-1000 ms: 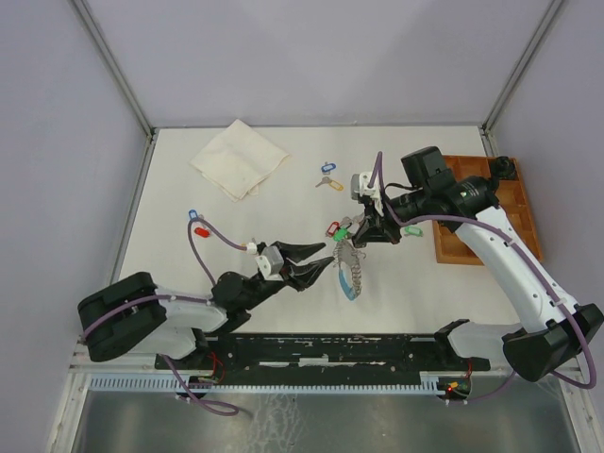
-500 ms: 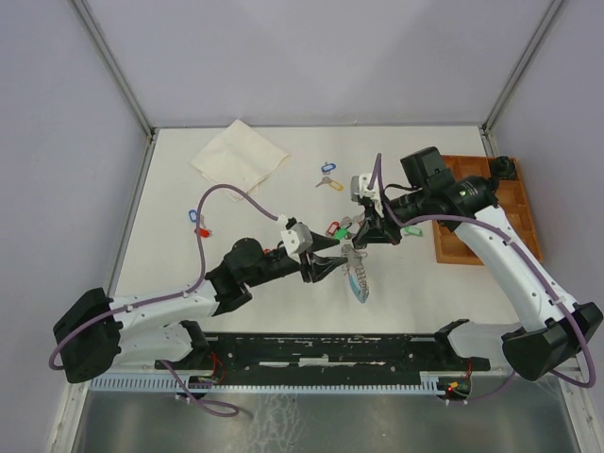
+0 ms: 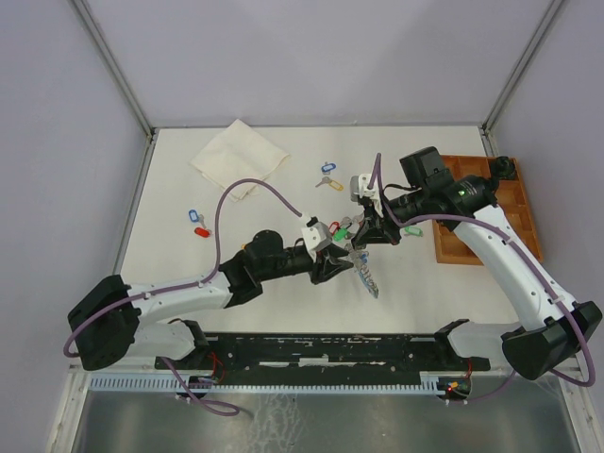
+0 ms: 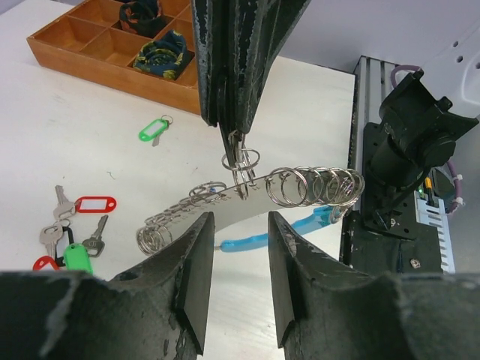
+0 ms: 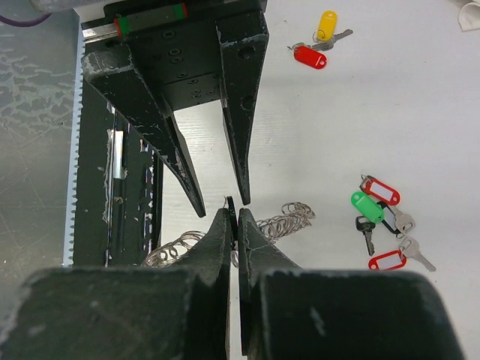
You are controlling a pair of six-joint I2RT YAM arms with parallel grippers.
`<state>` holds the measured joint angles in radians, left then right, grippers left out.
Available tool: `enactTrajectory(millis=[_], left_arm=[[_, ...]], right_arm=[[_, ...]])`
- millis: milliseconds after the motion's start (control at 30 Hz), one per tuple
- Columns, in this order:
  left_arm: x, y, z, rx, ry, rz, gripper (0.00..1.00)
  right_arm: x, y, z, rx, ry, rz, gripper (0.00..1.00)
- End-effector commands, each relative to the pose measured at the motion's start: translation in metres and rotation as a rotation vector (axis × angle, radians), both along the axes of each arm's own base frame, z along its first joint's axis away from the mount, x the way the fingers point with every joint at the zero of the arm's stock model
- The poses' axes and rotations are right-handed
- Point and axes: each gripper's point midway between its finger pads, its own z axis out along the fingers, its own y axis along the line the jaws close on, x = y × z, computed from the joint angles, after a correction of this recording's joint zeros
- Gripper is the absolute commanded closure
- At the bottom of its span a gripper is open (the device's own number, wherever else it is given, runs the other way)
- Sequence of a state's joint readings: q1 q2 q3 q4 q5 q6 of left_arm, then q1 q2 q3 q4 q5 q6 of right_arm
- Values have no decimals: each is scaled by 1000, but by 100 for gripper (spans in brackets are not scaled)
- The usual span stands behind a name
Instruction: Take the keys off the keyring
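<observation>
Base rail [image 3: 311,349] sits nearest, both arms reaching out from it over the white table [image 3: 425,293]. Next out, the left gripper [image 4: 240,223] stands partly open with nothing in it, its fingers just short of the keyring [image 4: 315,186] and set either side of the loop's middle. The keyring hangs above the table at centre, a run of silvery coils with a light-blue band [image 4: 244,242] beneath. It is suspended from the right gripper [image 5: 235,221], which is closed tight on a small ring at the top of the loop. Whether a key hangs on that ring cannot be told. Judgement: the step in hand is a second grasp on the loop. The left fingers should close squarely on one strand, close to the pinch point, so the slack coils do not slip or swing. Beyond it the keys [image 5: 367,205], red- and green-tagged, lie loose on the table, apart from the loop. Further out are a wooden tray [image 4: 112,75] to the right, a folded cloth [image 3: 239,158] at the far left, then plain lilac-grey walls [image 3: 311,57].
</observation>
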<state>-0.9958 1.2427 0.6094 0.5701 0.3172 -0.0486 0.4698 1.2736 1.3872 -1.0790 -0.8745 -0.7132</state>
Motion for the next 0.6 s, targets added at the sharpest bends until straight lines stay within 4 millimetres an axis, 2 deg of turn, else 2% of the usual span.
enactTrajectory(millis=[0, 233, 567], left_arm=[[3, -10, 34, -92, -3, -9, 62], [4, -13, 41, -131, 9, -11, 65], [7, -18, 38, -138, 32, -5, 72]], right_arm=[[-3, 6, 11, 46, -27, 36, 99], [-3, 7, 10, 46, -24, 38, 99], [-4, 7, 10, 47, -22, 39, 99]])
